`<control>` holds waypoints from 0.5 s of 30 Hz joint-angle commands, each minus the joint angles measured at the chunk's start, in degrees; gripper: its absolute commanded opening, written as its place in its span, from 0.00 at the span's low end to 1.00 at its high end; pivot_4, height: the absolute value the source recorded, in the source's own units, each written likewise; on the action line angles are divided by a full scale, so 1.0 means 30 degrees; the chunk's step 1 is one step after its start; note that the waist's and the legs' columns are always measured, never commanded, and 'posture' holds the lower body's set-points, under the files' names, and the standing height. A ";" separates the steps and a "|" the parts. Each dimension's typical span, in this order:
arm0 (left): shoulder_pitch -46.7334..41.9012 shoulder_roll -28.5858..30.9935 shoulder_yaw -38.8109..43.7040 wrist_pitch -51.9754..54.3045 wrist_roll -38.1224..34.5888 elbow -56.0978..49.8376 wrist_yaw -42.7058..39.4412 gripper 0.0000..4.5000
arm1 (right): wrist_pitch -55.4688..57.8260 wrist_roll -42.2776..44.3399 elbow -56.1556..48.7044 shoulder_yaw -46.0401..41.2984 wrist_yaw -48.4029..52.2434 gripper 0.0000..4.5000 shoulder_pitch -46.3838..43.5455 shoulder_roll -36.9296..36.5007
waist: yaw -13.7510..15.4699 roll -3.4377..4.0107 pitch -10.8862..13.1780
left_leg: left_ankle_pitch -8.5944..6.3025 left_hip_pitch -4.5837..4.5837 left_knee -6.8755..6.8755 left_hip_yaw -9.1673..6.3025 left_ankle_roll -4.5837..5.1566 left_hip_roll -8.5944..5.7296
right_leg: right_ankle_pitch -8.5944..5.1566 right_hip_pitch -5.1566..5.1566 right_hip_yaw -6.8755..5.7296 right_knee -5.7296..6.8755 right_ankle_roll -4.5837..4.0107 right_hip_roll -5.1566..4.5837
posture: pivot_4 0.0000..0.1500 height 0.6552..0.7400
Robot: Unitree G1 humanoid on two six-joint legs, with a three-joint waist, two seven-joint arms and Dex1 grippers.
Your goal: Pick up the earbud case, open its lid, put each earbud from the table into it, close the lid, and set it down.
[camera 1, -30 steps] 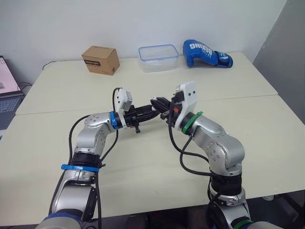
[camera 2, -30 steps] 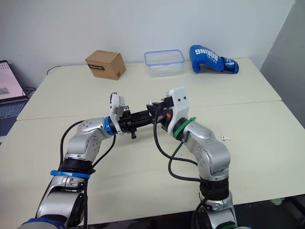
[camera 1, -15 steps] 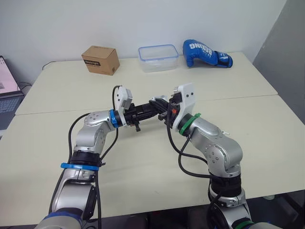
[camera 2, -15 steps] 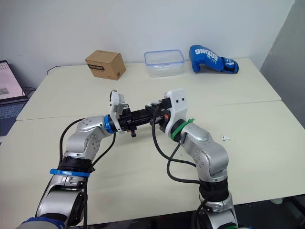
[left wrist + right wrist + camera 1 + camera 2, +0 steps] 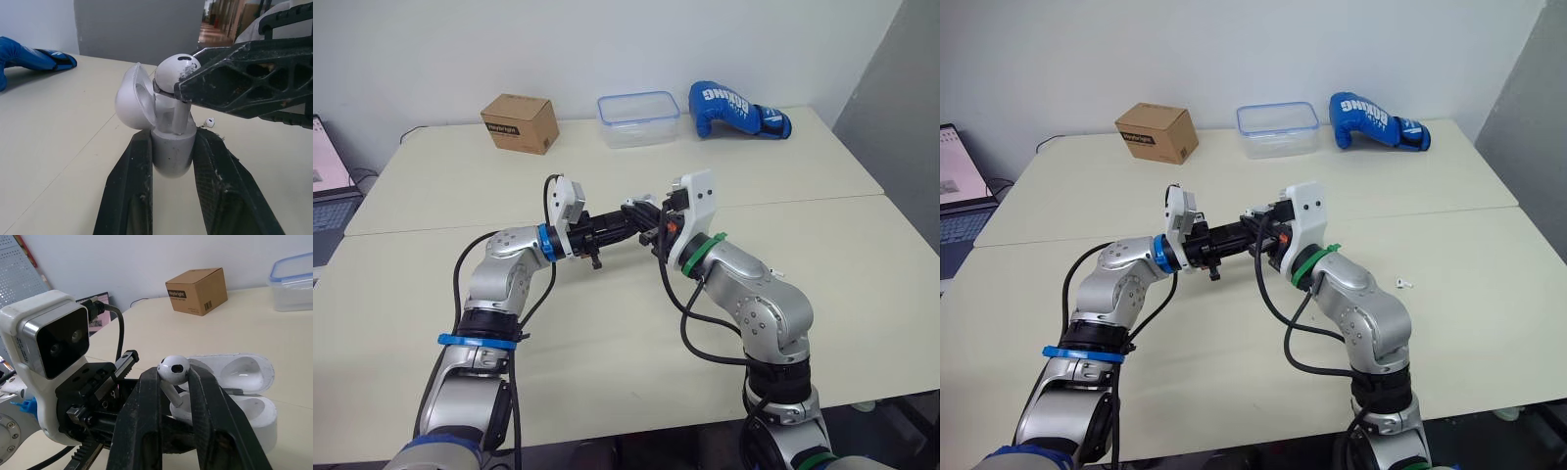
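Observation:
My left gripper (image 5: 172, 139) is shut on the white earbud case (image 5: 171, 149), held above the table's middle with its lid (image 5: 133, 102) swung open. My right gripper (image 5: 173, 374) is shut on a white earbud (image 5: 172, 368), whose stem points down into the case (image 5: 247, 406). In the head views the two grippers meet tip to tip, left gripper (image 5: 619, 228) and right gripper (image 5: 649, 217). A second earbud (image 5: 1404, 283) lies on the table to the right of my right arm, also seen as the small earbud (image 5: 209, 121) behind the case.
Along the table's far edge stand a cardboard box (image 5: 520, 122), a clear plastic container (image 5: 638, 118) and a blue boxing glove (image 5: 736, 109). A laptop (image 5: 328, 186) sits off the left edge. A seam (image 5: 822, 201) runs across the table.
Both grippers have stayed together at the case. My right wrist has dipped very slightly; nothing has been let go.

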 commanded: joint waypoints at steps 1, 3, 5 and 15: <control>-0.0259 0.0174 0.0559 -0.0310 -0.0264 -0.0793 0.0156 0.17 | -0.0214 0.0283 -0.0125 0.0299 -0.0233 0.09 -0.0312 0.0015 | -0.0001 0.0000 0.0000 | 0.0000 0.0000 0.0000 -0.0001 0.0000 0.0000 | 0.0000 0.0000 0.0001 0.0000 0.0000 0.0000 | 1.00 0.89; -0.0259 0.0189 0.0568 -0.0326 -0.0268 -0.0831 0.0176 0.17 | -0.0231 0.0267 -0.0070 0.0334 -0.0336 0.09 -0.0356 0.0029 | -0.0001 0.0000 0.0000 | 0.0000 0.0000 -0.0001 -0.0001 0.0000 0.0000 | -0.0001 0.0000 0.0001 0.0000 0.0000 0.0001 | 1.00 0.89; -0.0242 0.0196 0.0568 -0.0316 -0.0289 -0.0938 0.0214 0.17 | -0.0196 0.0255 -0.0023 0.0388 -0.0474 0.09 -0.0421 0.0022 | -0.0001 0.0000 0.0000 | 0.0000 0.0000 -0.0001 0.0000 0.0000 0.0000 | 0.0000 0.0000 0.0001 0.0000 0.0000 0.0001 | 1.00 0.89; -0.0171 0.0124 0.0447 -0.0454 -0.0236 -0.1463 0.0444 0.17 | 0.0263 0.0181 0.0489 0.0706 -0.1180 0.09 -0.1064 0.0132 | -0.0010 0.0000 0.0000 | 0.0000 0.0000 -0.0001 -0.0001 0.0000 0.0002 | 0.0000 -0.0001 0.0001 0.0000 0.0000 0.0001 | 1.00 0.89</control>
